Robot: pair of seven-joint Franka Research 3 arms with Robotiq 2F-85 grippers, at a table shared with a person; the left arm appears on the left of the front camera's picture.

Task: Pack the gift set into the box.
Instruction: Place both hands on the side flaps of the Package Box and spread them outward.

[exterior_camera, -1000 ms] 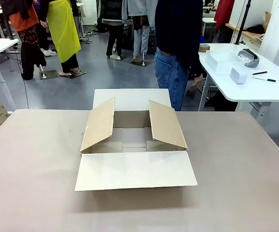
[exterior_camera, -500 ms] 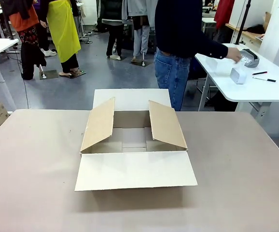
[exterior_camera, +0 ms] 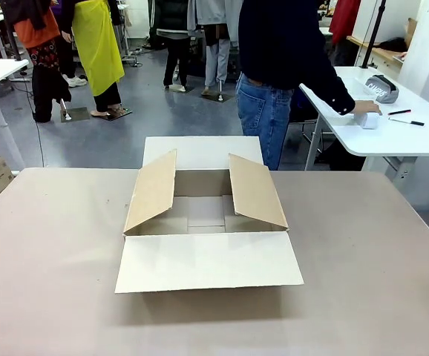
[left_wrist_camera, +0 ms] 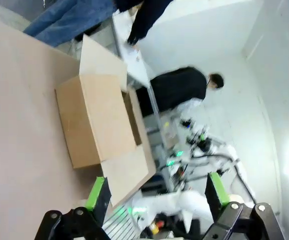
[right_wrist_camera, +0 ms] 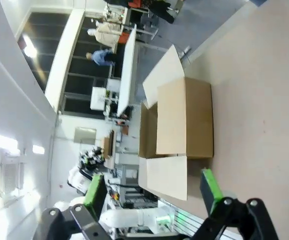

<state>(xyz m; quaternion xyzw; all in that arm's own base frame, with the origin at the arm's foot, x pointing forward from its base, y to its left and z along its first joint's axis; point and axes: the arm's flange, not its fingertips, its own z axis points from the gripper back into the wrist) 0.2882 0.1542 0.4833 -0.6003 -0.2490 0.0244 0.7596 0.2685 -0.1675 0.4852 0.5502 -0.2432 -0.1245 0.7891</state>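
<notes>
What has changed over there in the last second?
The person's hand reached out over the white side table to the grey pouch, then came down onto the small white box. The big cardboard box on the near table stayed open and unmoved.

The top edge cuts off the person (exterior_camera: 281, 52), whose hand (exterior_camera: 366, 108) half-covers the small white box (exterior_camera: 369, 122) — raised flaps of the carton (exterior_camera: 207, 263) hide some of its floor.

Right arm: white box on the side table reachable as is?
Probably not. The small white box sits on a separate white table past the work table's far right corner, under the person's hand.
</notes>
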